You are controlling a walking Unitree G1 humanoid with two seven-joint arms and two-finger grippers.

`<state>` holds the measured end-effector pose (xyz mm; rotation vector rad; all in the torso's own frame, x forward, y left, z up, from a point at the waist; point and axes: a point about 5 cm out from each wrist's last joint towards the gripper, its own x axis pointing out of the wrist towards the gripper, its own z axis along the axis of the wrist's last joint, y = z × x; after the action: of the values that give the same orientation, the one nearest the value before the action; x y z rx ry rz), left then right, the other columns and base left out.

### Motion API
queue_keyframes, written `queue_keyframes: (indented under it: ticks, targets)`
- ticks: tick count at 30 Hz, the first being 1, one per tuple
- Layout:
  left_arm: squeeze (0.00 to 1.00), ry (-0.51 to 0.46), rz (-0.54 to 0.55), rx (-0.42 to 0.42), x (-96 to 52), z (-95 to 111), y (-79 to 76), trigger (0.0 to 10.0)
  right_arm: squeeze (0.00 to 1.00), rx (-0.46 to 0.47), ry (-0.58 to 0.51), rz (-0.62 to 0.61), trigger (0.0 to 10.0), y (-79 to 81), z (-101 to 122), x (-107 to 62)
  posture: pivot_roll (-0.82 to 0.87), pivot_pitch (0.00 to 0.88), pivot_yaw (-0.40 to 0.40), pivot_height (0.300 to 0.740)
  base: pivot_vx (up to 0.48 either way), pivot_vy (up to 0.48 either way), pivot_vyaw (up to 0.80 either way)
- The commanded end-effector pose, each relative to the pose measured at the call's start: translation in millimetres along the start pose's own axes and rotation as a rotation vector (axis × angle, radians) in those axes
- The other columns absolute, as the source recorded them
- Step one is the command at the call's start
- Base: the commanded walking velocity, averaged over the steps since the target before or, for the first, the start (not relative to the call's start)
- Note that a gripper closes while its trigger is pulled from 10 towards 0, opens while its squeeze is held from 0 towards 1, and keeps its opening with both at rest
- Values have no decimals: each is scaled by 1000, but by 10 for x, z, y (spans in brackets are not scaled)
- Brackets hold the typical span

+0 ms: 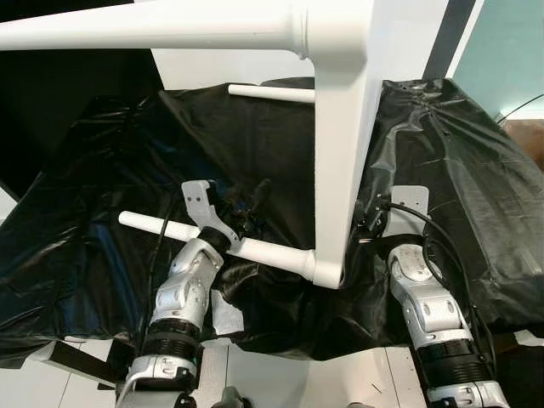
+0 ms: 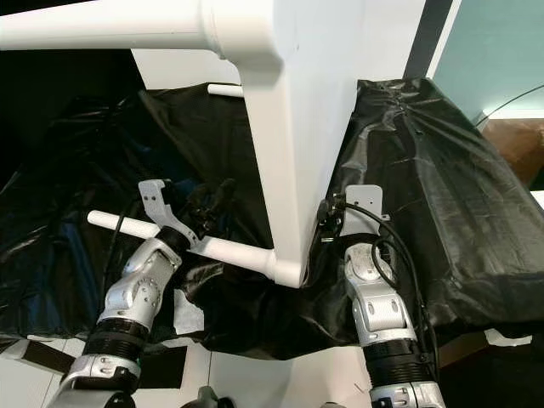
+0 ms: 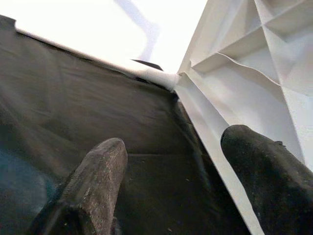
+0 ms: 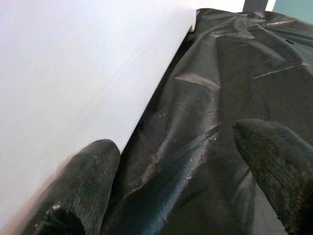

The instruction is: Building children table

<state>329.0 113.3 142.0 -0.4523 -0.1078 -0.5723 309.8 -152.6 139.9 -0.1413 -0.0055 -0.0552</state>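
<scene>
You are working at the point where the white children's table (image 1: 344, 127) is standing on its edge on the black plastic sheet (image 1: 102, 246), its legs sticking out sideways, so this looks like the stage of seating or checking legs rather than finishing.

Starting at your left, the lower leg (image 1: 255, 250) is running out from the table's bottom corner, and your left pincer (image 1: 242, 212) is reaching just over and beyond it. In the left wrist view its fingers (image 3: 93, 183) are standing apart with only sheet between them and the ribbed underside (image 3: 244, 73) of the table just beside one finger; nothing is gripped.

Moving right, the upright panel is dividing your workspace, with an upper leg (image 1: 144, 34) crossing high overhead and a farther leg (image 1: 272, 93) showing behind.

On your right, the right pincer (image 4: 181, 181) is sitting tucked against the table's flat outer face (image 4: 73, 73), fingers apart and empty, one fingertip (image 4: 93, 181) close to or touching the white surface.

Your next move is likely calling for closing the left pincer on the lower leg while the right braces the panel. You are getting little room: the panel edge is tight against the right pincer, the overhead leg is limiting any lift, and the loose sheet may snag.
</scene>
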Motion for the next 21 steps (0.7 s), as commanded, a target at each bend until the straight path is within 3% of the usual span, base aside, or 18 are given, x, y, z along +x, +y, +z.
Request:
queue_keyframes:
  ticks: [1, 3, 4, 5, 6, 7, 11, 12, 13, 15, 17, 18, 20, 21]
  targets:
    - [0, 16, -22, -1, -5, -27, -63, 10000, 0, 44, -39, 51, 10000, 71, 34, -48, -59, 25, 37, 740, 0, 0, 0]
    - [0, 20, -18, -22, 2, -41, -78, 10000, 0, 52, -45, 57, 10000, 80, 38, -60, -59, 25, 37, 740, 0, 0, 0]
    - [0, 28, 2, -122, 14, -52, -70, 10000, 0, 54, -51, 61, 10000, 90, 41, -72, -61, 24, 37, 740, 0, 0, 0]
    - [0, 28, 2, -122, 14, -52, -70, 10000, 0, 54, -51, 61, 10000, 90, 41, -72, -61, 24, 37, 740, 0, 0, 0]
    - [0, 45, 21, -266, 29, -75, -51, 10000, 0, 51, -59, 60, 10000, 96, 43, -83, -62, 24, 39, 740, 0, 0, 0]
    - [0, 63, 12, -350, 38, -88, -54, 10000, 0, 44, -65, 56, 10000, 99, 41, -95, -63, 23, 40, 740, 0, 0, 0]
    - [0, 84, -10, -410, 46, -99, -71, 10000, 0, 34, -73, 43, 10000, 93, 35, -114, -65, 24, 40, 740, 0, 0, 0]
    - [0, 71, -6, -349, 47, -76, -66, 10000, 0, 29, -81, 24, 10000, 69, 34, -131, -69, 25, 42, 740, 0, 0, 0]
    - [0, 42, 5, -178, 42, -31, -59, 10000, 0, 21, -91, -9, 10000, 24, 29, -160, -72, 27, 44, 740, 0, 0, 0]
    - [0, 42, 5, -178, 42, -31, -59, 10000, 0, 21, -91, -9, 10000, 24, 29, -160, -72, 27, 44, 740, 0, 0, 0]
    - [0, 20, -49, 118, 31, 20, -146, 10000, 0, 21, -94, -73, 10000, -66, -1, -219, -77, 29, 40, 740, 0, 0, 0]
    - [0, 25, -92, 218, 24, 17, -205, 10000, 0, 25, -90, -99, 10000, -104, -21, -245, -77, 29, 40, 740, 0, 0, 0]
    - [0, 33, -136, 324, 18, 24, -272, 10000, 0, 30, -82, -129, 10000, -150, -58, -292, -81, 31, 41, 740, 0, 0, 0]
    - [0, 33, -136, 324, 18, 24, -272, 10000, 0, 30, -82, -129, 10000, -150, -58, -292, -81, 31, 41, 740, 0, 0, 0]
